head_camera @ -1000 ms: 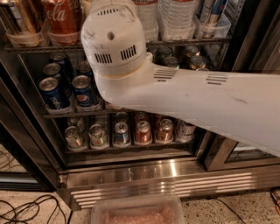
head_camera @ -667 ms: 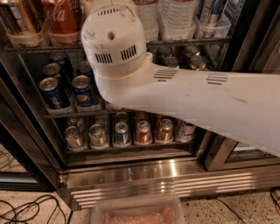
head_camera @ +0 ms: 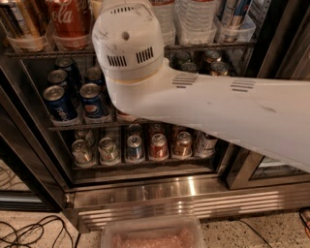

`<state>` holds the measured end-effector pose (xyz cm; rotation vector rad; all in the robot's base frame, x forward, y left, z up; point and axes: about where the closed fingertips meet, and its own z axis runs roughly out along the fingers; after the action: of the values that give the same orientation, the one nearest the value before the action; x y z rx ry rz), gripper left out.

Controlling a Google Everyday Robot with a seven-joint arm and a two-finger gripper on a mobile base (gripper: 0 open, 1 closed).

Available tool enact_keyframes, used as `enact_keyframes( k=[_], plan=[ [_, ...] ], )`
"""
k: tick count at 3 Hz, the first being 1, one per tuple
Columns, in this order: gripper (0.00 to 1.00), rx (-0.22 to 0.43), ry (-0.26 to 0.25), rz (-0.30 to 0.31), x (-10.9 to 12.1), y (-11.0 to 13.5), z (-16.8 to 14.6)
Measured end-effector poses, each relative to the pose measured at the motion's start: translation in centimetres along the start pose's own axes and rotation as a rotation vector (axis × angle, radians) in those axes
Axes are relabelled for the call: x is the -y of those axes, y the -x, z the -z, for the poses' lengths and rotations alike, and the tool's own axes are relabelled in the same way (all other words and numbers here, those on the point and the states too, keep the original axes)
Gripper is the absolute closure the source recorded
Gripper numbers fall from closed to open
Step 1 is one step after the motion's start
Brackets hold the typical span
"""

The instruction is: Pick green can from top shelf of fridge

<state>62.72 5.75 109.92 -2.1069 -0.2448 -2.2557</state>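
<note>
This looks like a self-serve drinks corner in an office pantry or small shop. The sign of it is the fridge, a large commercial cooler with a black door frame and a shiny slotted steel grille along its base. Its top shelf carries clear tubs with a Coca-Cola can and water bottles. Lower wire racks hold rows of Pepsi cans and other short cans. The speckled floor has loose cables near left and a plastic tub in front. A white robot arm crosses from the right; its gripper is out of sight behind it, up by the top shelf.
</note>
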Motion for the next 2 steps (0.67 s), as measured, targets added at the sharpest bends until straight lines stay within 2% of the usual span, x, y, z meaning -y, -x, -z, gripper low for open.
enact_keyframes(
  k=[2],
  plan=[
    [1.0, 0.004, -0.004, 0.005, 0.05, -0.08, 0.02]
  ],
)
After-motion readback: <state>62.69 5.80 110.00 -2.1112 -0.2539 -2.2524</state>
